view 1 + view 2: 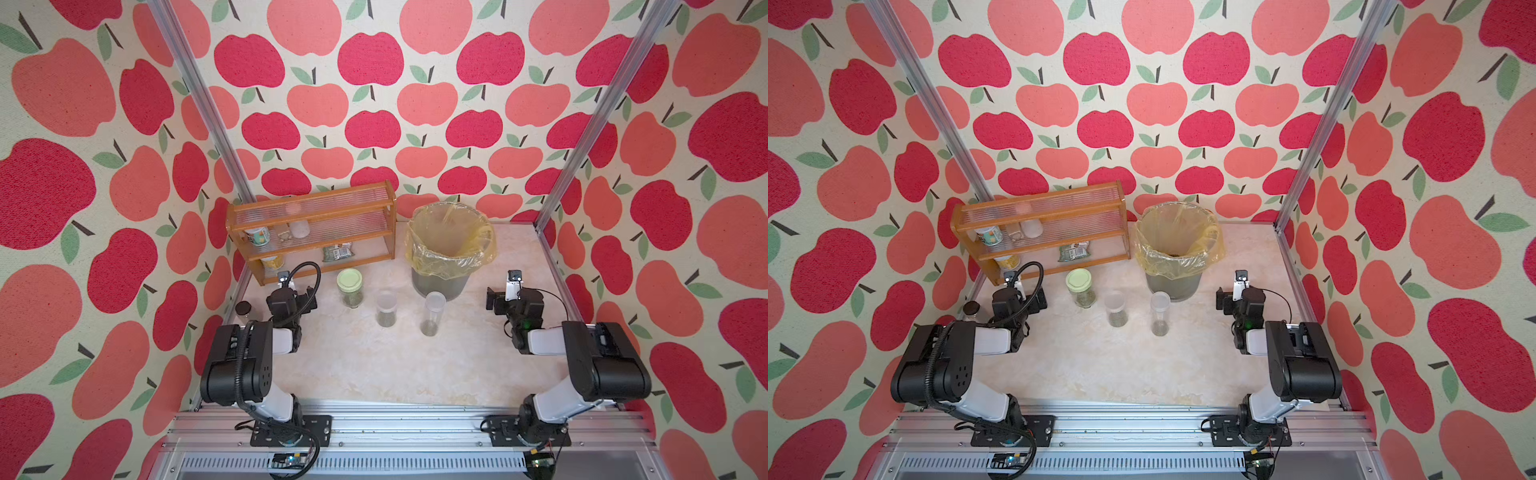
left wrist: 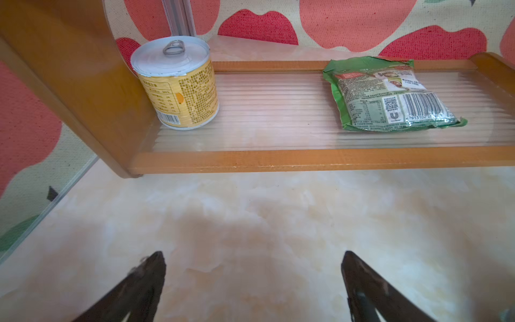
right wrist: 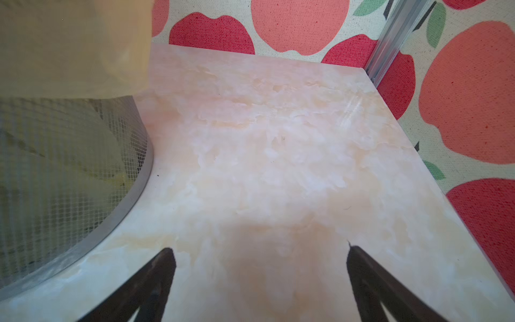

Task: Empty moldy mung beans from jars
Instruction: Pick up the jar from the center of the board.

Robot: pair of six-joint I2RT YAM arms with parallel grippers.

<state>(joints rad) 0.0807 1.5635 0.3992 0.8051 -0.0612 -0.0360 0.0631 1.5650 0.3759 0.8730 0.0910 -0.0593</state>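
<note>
Left gripper (image 2: 252, 258) and right gripper (image 3: 260, 251) gape empty; jars (image 1: 432, 307) apparently hold mung beans (image 1: 351, 298), so grasp one next

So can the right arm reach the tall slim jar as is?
Probably yes: nothing stands between the open right gripper and the tall slim jar; the bin sits close behind the jar, so come in sideways.
</note>
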